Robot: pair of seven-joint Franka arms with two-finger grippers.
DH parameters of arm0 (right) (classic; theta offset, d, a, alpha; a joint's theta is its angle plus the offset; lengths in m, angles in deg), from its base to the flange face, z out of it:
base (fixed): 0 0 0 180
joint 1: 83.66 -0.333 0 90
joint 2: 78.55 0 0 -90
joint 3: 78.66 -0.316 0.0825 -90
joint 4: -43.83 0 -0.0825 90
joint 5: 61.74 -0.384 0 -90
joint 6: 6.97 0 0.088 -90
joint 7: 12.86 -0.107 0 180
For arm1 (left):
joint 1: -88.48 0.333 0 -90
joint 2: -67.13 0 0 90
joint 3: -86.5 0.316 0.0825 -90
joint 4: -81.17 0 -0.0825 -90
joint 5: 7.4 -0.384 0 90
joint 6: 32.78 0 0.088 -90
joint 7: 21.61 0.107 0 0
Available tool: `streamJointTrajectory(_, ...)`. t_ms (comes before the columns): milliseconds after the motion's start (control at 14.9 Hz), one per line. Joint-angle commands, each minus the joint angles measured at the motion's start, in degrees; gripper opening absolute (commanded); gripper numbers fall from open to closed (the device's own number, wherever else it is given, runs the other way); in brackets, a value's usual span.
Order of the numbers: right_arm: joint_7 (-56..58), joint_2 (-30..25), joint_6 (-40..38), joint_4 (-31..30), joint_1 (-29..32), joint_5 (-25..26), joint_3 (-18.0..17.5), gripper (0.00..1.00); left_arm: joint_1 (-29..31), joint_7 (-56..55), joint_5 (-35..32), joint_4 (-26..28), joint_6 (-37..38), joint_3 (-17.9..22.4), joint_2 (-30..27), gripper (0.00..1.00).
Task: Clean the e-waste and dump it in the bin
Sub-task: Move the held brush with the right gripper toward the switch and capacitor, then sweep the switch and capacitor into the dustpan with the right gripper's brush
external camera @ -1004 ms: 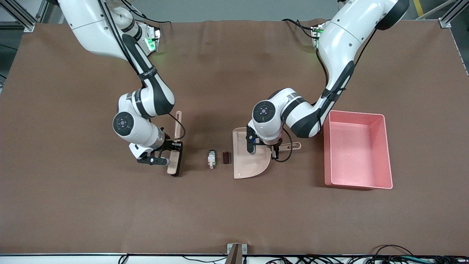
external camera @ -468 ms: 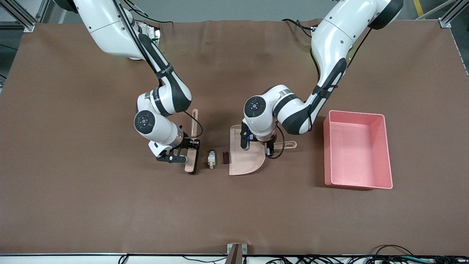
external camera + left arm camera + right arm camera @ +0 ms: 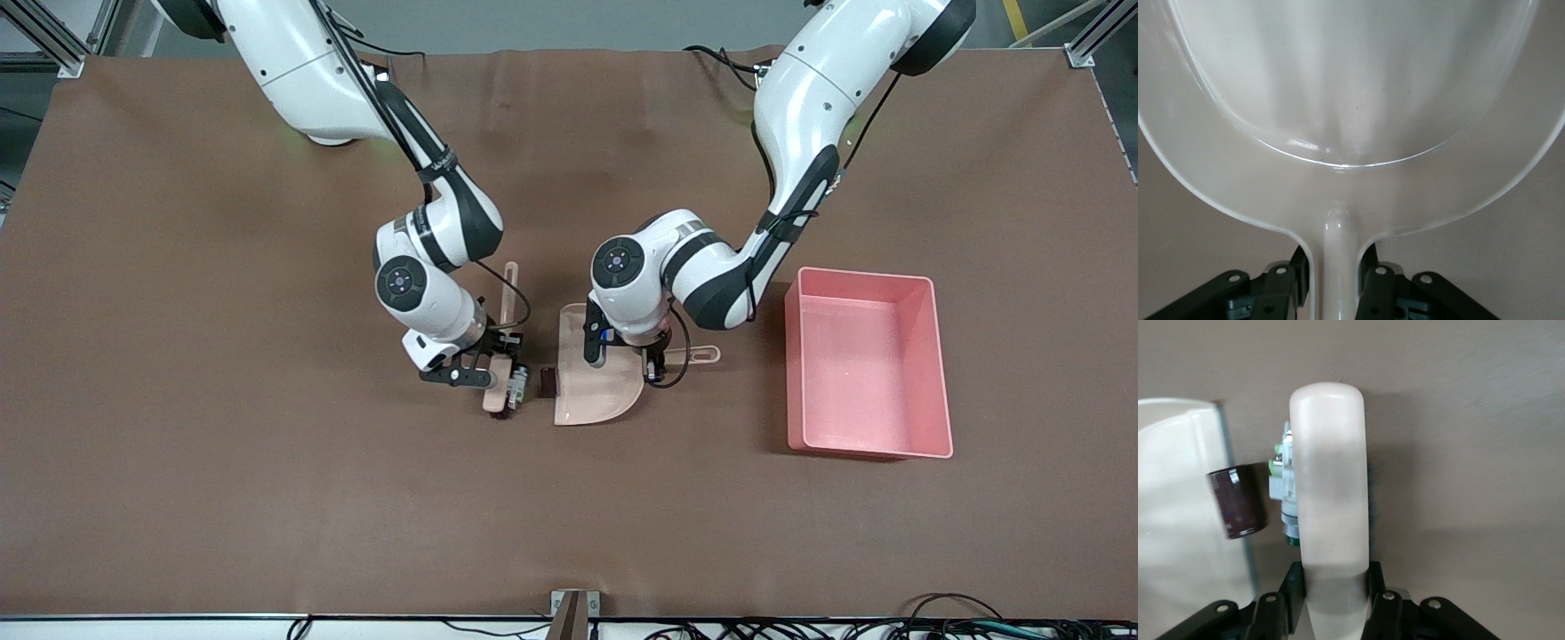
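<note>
The right gripper (image 3: 498,366) is clamped on the long handle of a beige plastic brush with dark bristles (image 3: 500,391), holding it low on the brown cloth-covered table (image 3: 222,444) with the bristle edge turned toward the left arm's end. Pressed against those bristles, just beside this gripper, lies the small white piece of e-waste with green and orange marks (image 3: 516,383); in the right wrist view it (image 3: 1286,497) peeks out from beside the brush head (image 3: 1330,473). Next comes the dark maroon block (image 3: 547,382), a small gap away from the white piece on one side and resting at the straight open lip of the beige flat plastic dustpan (image 3: 591,396) on the other; the right wrist view shows the block (image 3: 1238,501) right at that lip (image 3: 1178,507). The left gripper (image 3: 658,356) is closed around the dustpan's thin handle, its fingers (image 3: 1288,293) flanking the stem in the left wrist view, with the pan (image 3: 1351,100) spreading out ahead of it flat on the table. The large pink rectangular plastic bin (image 3: 933,373) stands well apart from this gripper, toward the left arm's end of the table.
</note>
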Motion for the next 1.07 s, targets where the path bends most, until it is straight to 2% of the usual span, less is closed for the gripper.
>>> streamJointTrajectory(0,-0.6,1.6,0.1,2.6,-2.0,-2.7,0.5,0.0,-0.9,0.1,-0.8,-3.1,1.0,0.3,2.0,0.19)
streamJointTrajectory(401,-0.9,1.9,0.1,3.9,-4.3,-2.9,0.5,0.0,-1.3,-0.1,-0.5,-3.7,1.0,0.2,2.8,0.19)
streamJointTrajectory(803,-0.5,2.0,0.9,4.3,-5.0,-5.9,-0.3,0.0,-1.3,-1.1,-0.5,-3.6,1.0,0.3,2.7,0.19)
streamJointTrajectory(1004,0.2,2.6,2.6,4.3,-5.0,-8.8,-1.8,0.0,-1.3,-1.1,-0.5,-3.6,1.0,0.2,2.7,0.19)
